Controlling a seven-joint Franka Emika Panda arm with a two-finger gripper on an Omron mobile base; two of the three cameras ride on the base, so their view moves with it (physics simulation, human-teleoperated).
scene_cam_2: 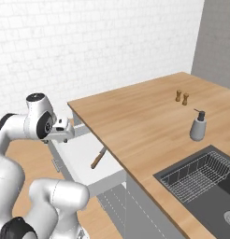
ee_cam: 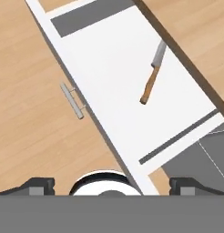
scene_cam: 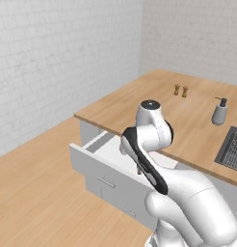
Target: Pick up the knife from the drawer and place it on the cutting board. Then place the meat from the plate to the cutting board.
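The claw (ee_cam: pixel 112 184) is wide apart, holding nothing. The knife (ee_cam: pixel 152 75) lies in the drawer (ee_cam: pixel 109 68), upper right of the hand view. It looks light, stiff and thin; grab its wooden handle.

Drawer (ee_cam: pixel 109 59), wide, shallow, white inside, pale grey front with slim bar handle, pulled open below the wooden counter edge; knife (ee_cam: pixel 152 76), silver blade and light brown wooden handle, lying flat and aslant on the drawer floor, blade tip toward the counter.
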